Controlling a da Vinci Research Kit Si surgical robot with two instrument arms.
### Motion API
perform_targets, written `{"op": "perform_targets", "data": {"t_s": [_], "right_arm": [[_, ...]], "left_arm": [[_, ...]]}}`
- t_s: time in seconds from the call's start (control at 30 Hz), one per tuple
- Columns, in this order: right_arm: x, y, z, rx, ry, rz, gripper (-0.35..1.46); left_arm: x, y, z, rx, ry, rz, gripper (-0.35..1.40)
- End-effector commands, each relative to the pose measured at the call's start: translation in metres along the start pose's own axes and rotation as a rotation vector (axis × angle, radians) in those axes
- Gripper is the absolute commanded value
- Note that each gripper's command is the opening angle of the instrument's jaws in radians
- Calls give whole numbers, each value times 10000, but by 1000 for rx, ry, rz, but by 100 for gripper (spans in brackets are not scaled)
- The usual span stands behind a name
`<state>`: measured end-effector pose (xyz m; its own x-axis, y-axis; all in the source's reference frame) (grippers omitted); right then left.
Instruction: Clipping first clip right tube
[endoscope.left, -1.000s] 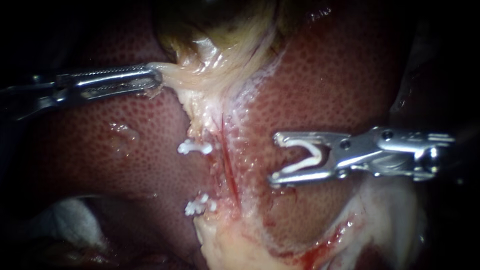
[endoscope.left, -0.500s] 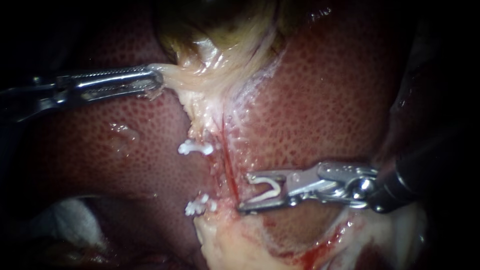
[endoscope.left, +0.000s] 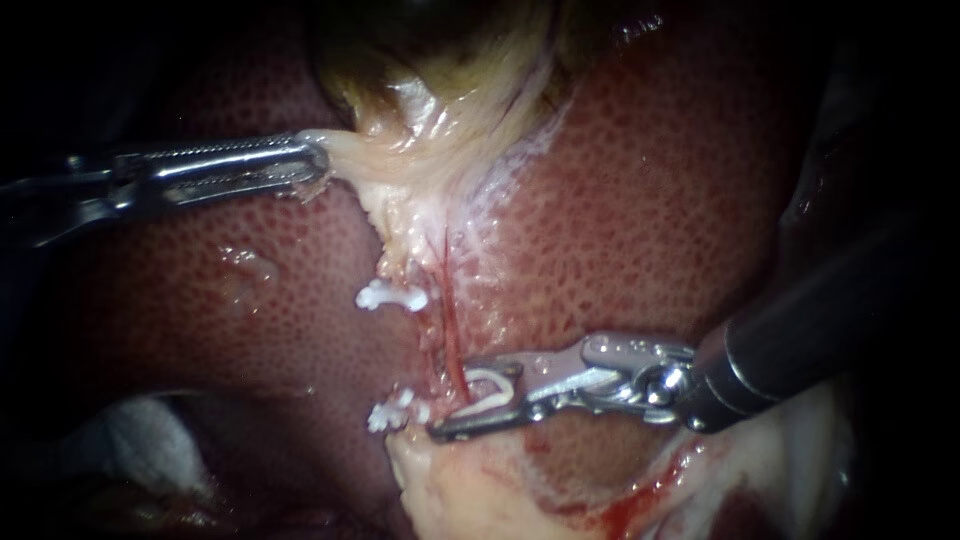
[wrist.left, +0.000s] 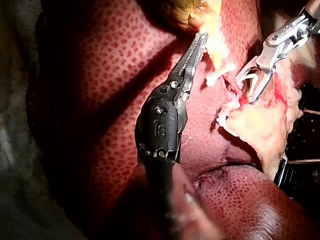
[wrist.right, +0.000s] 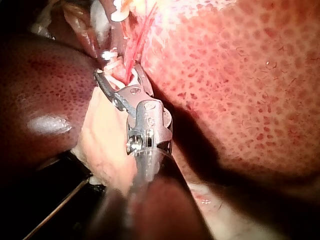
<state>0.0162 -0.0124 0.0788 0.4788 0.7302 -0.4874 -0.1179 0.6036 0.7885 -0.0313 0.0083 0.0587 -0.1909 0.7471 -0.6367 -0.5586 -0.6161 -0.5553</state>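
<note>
Right instrument (endoscope.left: 455, 400): the shaft enters from the right edge of the endoscope view, with the tip at lower centre. Its jaws stand part-way apart, both bearing on the loaded clip (endoscope.left: 490, 390), a white clip held between them, so it's gripping that. The jaws and clip straddle the right tube (endoscope.left: 450, 335), a thin red strand running down the middle of the frame. The right wrist view confirms the strand passes in between the jaws. Can't tell if the clip is pinching it yet.

Just left of that tip is the lower set clip (endoscope.left: 398, 410), white. The upper set clip (endoscope.left: 390, 296) sits above it, apart from the jaws.

Left instrument (endoscope.left: 315, 165): it comes in from the left edge at upper left, with its jaws clamped together on the pale tissue (endoscope.left: 400, 150) below the gallbladder (endoscope.left: 430, 40).

The liver (endoscope.left: 640, 200) fills the background, and yellowish fat (endoscope.left: 460, 490) lies at bottom centre under the right jaws.

Since a second ago, the right instrument has travelled from right of centre down and left onto the tube, and its jaw gap has narrowed. The left instrument's hold and both set clips are unchanged.
</note>
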Motion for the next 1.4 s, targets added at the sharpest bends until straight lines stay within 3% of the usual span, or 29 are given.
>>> {"op": "perform_targets", "data": {"t_s": [0.03, 0.67, 1.07, 1.13, 1.4], "right_arm": [[0, 0, 0, 5, -3, 6, 46], [4, 10, 4, 8, 3, 40, 31], [1, 19, -3, -19, 15, 62, -18], [0, 19, -4, -18, 14, 61, -34], [-3, 18, -9, -15, 17, 107, -35]], "left_arm": [[0, 0, 0, 0, 0, 0, -35], [0, 1, 1, 1, 0, 0, -35], [-2, 1, 2, 2, 0, 1, -35], [-2, 1, 2, 2, 0, 1, -35], [-2, 1, 3, 2, 0, 1, -35]]}}
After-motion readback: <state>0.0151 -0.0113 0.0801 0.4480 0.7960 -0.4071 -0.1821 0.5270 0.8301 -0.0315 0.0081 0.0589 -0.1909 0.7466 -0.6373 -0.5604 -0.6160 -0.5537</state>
